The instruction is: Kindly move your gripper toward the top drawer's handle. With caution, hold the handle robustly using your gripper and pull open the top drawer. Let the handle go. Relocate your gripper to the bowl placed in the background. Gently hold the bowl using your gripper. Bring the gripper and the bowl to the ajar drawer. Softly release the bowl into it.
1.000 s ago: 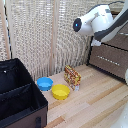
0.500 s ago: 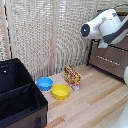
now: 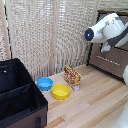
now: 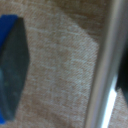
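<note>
Gripper (image 3: 106, 47) upper right of exterior view, against top drawer (image 3: 111, 54); grip state impossible to tell. Handle (image 4: 102, 64) close between fingers (image 4: 12, 70). Blue bowl (image 3: 44, 83) lower left, touching yellow bowl (image 3: 60, 92).

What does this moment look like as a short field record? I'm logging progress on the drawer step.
arm: white, up at the dresser on the exterior view's right
gripper: visible in the exterior view; one blue-tipped finger shows in the wrist view
handle: pale bar close to the finger; contact unclear
top drawer: looks shut
blue bowl: on the table, beside the yellow bowl
snack box: upright by the bowls
</note>
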